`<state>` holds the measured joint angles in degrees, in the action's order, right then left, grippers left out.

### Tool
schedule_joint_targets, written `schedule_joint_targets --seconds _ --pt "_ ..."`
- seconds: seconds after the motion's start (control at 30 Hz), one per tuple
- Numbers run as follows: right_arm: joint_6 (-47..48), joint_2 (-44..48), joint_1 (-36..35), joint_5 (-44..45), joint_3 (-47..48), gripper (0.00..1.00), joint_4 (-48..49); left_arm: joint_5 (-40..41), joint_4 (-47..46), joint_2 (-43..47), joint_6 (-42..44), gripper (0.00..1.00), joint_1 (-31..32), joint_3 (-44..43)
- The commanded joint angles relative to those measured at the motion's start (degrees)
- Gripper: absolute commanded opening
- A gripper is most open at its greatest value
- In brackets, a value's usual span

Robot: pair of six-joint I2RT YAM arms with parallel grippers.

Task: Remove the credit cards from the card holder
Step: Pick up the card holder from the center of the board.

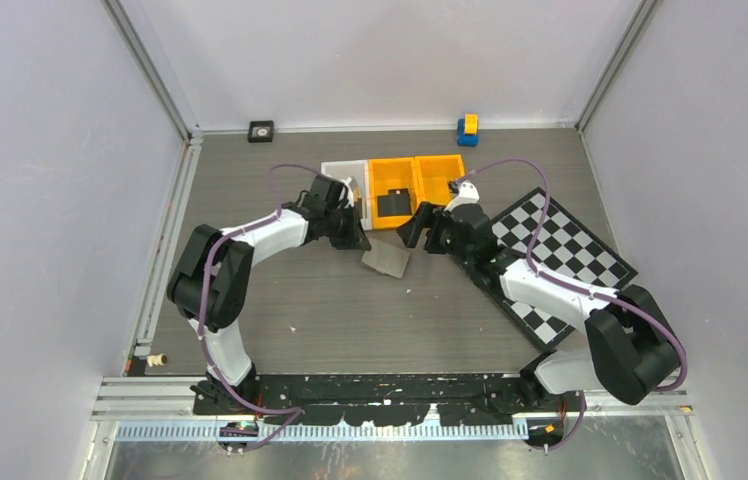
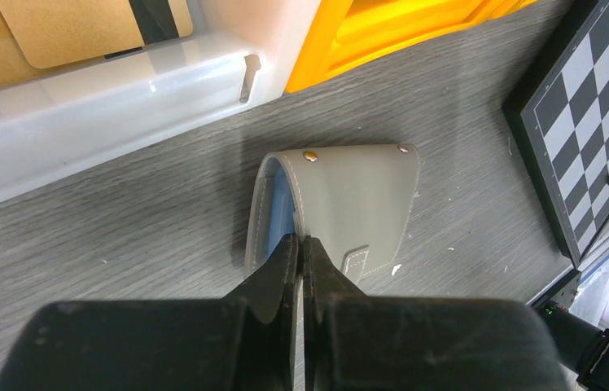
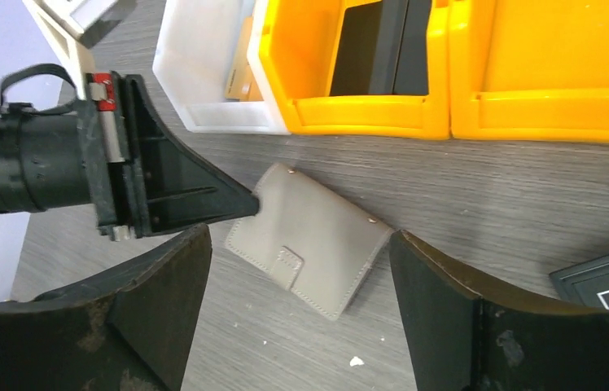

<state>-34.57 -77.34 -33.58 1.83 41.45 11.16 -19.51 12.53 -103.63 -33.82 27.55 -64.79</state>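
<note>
The grey card holder (image 1: 387, 258) lies folded on the table in front of the bins. My left gripper (image 2: 301, 241) is shut on the edge of its upper flap (image 2: 350, 199), lifting it slightly so the inside (image 2: 281, 213) shows. A blue card shows inside it. My right gripper (image 3: 300, 236) is open and empty, hovering just above the card holder (image 3: 317, 232), with the left gripper's fingers (image 3: 228, 204) at the holder's left corner. A black card (image 1: 393, 203) and a grey card (image 3: 411, 45) lie in the middle orange bin. Tan-orange cards (image 2: 81, 32) lie in the white bin.
A white bin (image 1: 345, 170) and two orange bins (image 1: 383, 168) (image 1: 440, 175) stand in a row behind the card holder. A chessboard (image 1: 560, 255) lies at the right under my right arm. A blue and yellow block (image 1: 467, 128) and a small black square (image 1: 261, 131) sit at the back wall.
</note>
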Motion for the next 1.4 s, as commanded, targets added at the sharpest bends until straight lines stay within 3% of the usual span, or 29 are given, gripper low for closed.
schedule_joint_targets --seconds 0.0,0.13,0.23,0.43,0.83,1.2,1.37 --pt "3.4 1.4 0.2 0.7 -4.6 0.87 11.7 1.3 -0.1 4.5 0.9 0.01 0.2 0.2" --pt "10.3 1.7 0.3 -2.0 -0.4 0.87 1.5 1.6 0.0 5.7 0.9 0.01 0.2 0.6" --pt "12.8 2.9 -0.5 -5.1 -2.1 0.91 4.7 2.2 0.7 5.9 1.0 0.00 0.2 0.4" --pt "18.6 3.5 -5.7 -2.8 -2.1 0.92 5.2 2.0 1.5 5.7 1.1 0.00 0.2 0.0" --pt "22.3 -1.1 -6.5 -4.4 -1.0 0.92 5.9 2.3 3.1 5.5 1.4 0.00 0.2 -1.0" --pt "30.8 -8.9 -12.6 1.7 4.5 0.95 -0.1 0.8 4.8 4.3 1.5 0.00 0.2 -2.4" --pt "34.1 -13.1 -16.0 9.0 7.8 0.95 -3.1 -0.6 4.4 4.1 0.8 0.00 0.2 -2.4"
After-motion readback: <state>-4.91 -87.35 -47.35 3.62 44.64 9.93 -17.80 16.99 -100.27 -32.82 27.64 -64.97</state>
